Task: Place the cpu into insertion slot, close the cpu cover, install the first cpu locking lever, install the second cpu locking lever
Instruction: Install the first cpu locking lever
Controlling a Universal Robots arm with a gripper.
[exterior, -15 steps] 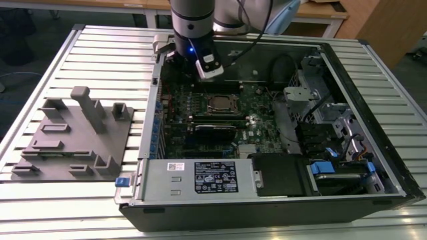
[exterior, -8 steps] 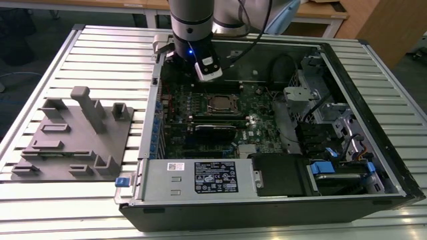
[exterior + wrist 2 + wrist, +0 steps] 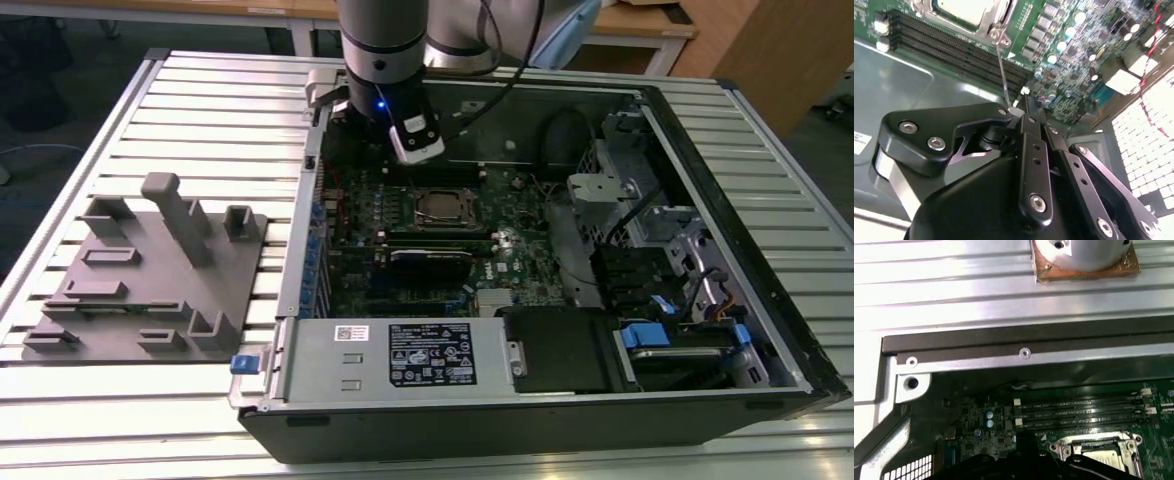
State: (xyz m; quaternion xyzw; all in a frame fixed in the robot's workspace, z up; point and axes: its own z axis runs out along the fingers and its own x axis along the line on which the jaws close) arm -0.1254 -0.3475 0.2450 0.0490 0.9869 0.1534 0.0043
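Nearest us in the second wrist view are the black links of the jaws. The jaws are together, their tips pressed side by side. A thin metal lever (image 3: 1003, 70) runs from the corner of the socket straight to those tips. It meets them on one side, and it is not pinched between them, only touching.

Just beyond the jaws lie the long black memory slots (image 3: 954, 52) on the green board (image 3: 1074, 55). Past them we see the cpu (image 3: 966, 9), its pale metal top seated in the insertion slot (image 3: 1054, 446). The cpu cover (image 3: 991, 25) lies flat around it.

In the exterior view the arm (image 3: 384, 40) reaches down into the open computer case (image 3: 534, 425). The jaws hang over the board close to the socket, on the side away from the power supply box (image 3: 334, 355), which is far from them at the case's other end. A grey block with pegs and pockets (image 3: 147, 270) sits on the slatted counter (image 3: 200, 100), outside the case and well apart from the jaws.
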